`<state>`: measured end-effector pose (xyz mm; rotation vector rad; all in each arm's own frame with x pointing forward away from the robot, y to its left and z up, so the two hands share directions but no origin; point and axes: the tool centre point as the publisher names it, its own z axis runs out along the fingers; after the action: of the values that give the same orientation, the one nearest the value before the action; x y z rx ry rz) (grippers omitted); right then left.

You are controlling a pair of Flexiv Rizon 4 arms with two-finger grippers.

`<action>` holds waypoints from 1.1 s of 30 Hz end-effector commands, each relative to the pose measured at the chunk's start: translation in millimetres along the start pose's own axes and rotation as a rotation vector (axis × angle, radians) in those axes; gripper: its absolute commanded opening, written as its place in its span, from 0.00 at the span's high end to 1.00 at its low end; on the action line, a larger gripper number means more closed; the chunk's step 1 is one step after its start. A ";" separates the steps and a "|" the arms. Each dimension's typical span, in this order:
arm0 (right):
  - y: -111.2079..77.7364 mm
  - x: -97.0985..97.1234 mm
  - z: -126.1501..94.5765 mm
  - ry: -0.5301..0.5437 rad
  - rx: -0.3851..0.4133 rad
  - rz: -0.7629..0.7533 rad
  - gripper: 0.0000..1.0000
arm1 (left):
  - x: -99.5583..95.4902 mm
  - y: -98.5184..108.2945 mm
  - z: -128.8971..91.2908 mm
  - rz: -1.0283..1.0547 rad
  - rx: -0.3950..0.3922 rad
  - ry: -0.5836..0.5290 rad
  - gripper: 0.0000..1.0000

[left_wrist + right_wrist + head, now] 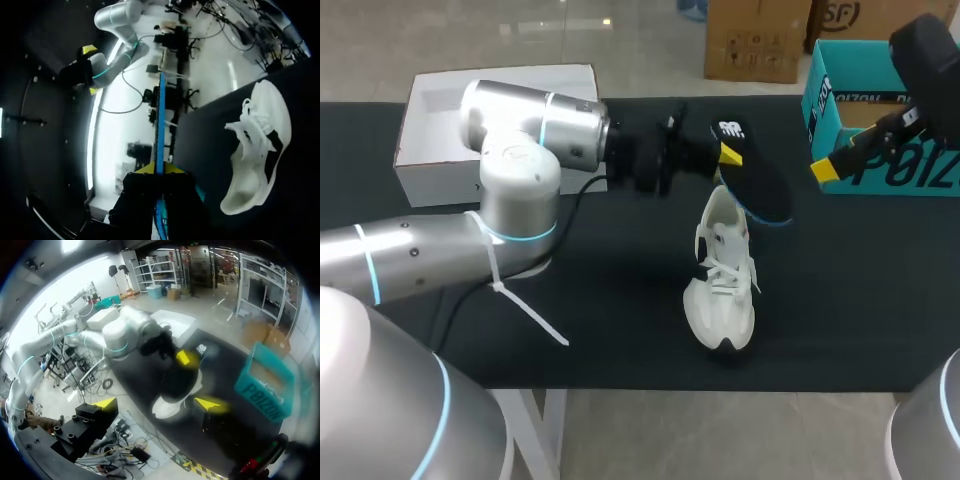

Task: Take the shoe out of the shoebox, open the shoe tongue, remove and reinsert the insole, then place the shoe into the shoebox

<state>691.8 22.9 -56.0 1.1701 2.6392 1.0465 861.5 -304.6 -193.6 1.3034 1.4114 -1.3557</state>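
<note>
The white shoe [722, 285] lies on the black table, toe toward the front edge, its laces loose. Just above its heel end hangs the black insole [758, 185] with a blue edge, and my left gripper [720, 155] is shut on the insole's left edge, toward its far end. In the left wrist view the insole [161, 120] shows edge-on between the yellow tips of the left gripper [160, 170], with the shoe [260, 150] beside it. My right gripper [860, 148] stands open at the far right in front of the teal shoebox [830, 80]. It holds nothing. The right gripper [157, 403] looks down on the shoe [167, 407] and insole [180, 382].
A white box [430, 160] sits at the back left of the table, behind my left arm. The teal shoebox [265, 385] occupies the back right corner. A white cable tie dangles from the left arm [520, 300] over the table.
</note>
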 end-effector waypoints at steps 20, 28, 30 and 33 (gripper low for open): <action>2.5 -1.0 2.0 0.001 0.006 0.002 0.00 | -17.0 13.8 -12.6 -1.374 0.472 -0.579 1.00; 2.5 -1.0 2.0 0.001 0.006 0.002 0.00 | -26.4 7.4 -13.6 -1.748 0.297 -0.701 1.00; 2.5 -1.0 2.0 0.001 0.006 0.002 0.00 | -27.4 4.7 -14.6 -1.770 0.314 -0.710 1.00; 2.5 -1.0 2.0 0.001 0.006 0.002 0.00 | -30.7 1.4 -17.5 -1.918 0.306 -0.764 1.00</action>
<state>691.4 22.6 -56.4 1.1706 2.6386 1.0470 880.3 -293.8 -165.6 0.3865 1.6517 -2.4102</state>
